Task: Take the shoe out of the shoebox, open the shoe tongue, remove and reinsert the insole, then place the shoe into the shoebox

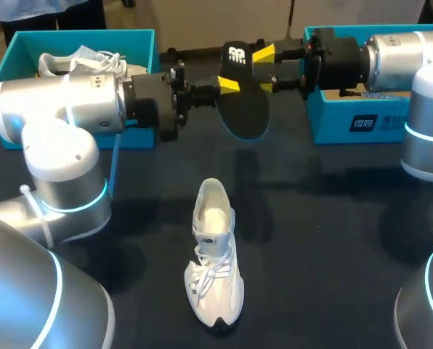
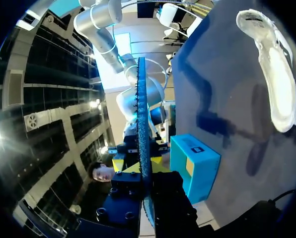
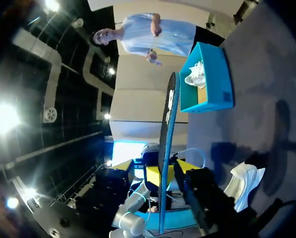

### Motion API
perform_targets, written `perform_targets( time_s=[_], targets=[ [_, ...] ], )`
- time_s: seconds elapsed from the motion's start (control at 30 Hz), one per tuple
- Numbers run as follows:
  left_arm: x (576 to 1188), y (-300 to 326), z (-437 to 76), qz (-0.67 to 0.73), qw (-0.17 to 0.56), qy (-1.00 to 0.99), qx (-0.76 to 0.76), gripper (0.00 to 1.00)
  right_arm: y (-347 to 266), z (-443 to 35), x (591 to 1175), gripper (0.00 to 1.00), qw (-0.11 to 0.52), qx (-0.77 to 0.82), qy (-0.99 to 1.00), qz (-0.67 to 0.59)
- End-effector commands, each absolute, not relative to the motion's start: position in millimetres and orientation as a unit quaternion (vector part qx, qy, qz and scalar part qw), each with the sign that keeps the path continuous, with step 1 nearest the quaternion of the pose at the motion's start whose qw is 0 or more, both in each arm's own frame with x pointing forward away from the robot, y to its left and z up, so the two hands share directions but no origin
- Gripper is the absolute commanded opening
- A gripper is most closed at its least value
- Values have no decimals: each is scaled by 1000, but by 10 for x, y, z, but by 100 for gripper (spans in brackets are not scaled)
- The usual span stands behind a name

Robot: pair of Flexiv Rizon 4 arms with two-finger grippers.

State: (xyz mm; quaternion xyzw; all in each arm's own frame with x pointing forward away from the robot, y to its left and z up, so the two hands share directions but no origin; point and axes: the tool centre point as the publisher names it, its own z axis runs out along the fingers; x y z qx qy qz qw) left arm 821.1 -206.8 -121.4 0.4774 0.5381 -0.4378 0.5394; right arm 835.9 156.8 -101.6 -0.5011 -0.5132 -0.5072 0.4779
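The black insole (image 1: pixel 244 109) hangs in the air above the table's far middle, held between both arms. My left gripper (image 1: pixel 227 86) is shut on its near edge; in the left wrist view the insole (image 2: pixel 140 109) stands edge-on between that gripper's (image 2: pixel 140 171) fingers. My right gripper (image 1: pixel 266 70) straddles the insole's heel end with its yellow tips spread, open. In the right wrist view the insole (image 3: pixel 169 114) rises between that gripper's (image 3: pixel 164 173) parted tips. The white shoe (image 1: pixel 215 254) lies on the dark table, toe toward me, also seen as the shoe (image 2: pixel 274 74) and the shoe (image 3: pixel 245 181).
A teal shoebox (image 1: pixel 140 40) at the back left holds another white shoe (image 1: pixel 82 62). A second teal box (image 1: pixel 347 123) stands at the back right under my right arm. The left box (image 3: pixel 210 96) shows beyond the insole in the right wrist view.
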Motion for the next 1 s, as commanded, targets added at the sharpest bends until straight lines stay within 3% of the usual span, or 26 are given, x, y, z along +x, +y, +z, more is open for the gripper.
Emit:
perform_targets(
  time_s=[0.03, 0.3, 0.7, 0.8, 0.97, 1.0],
  targets=[
    [8148, -1785, -1189, -461, 513, 551, 470, 0, 1420, -1013, 8238, 100, 476, -502, -512, -510],
    [8260, -1512, -1332, -558, 372, 643, 370, 0, 1307, -1023, 8184, 100, 473, -510, -510, -506],
    [8280, -1488, -1356, -556, 366, 654, 359, 0, 1307, -1023, 8184, 100, 473, -510, -510, -506],
    [8253, -1439, -1376, -652, 272, 645, 290, 0, 1307, -1023, 8184, 100, 473, -510, -510, -506],
    [8213, -1327, -1442, -799, -9, 593, 97, 0, 1307, -1023, 8184, 100, 473, -510, -510, -506],
    [8213, -1327, -1442, -799, -9, 593, 97, 0, 1307, -1023, 8184, 100, 473, -510, -510, -506]
  ],
)
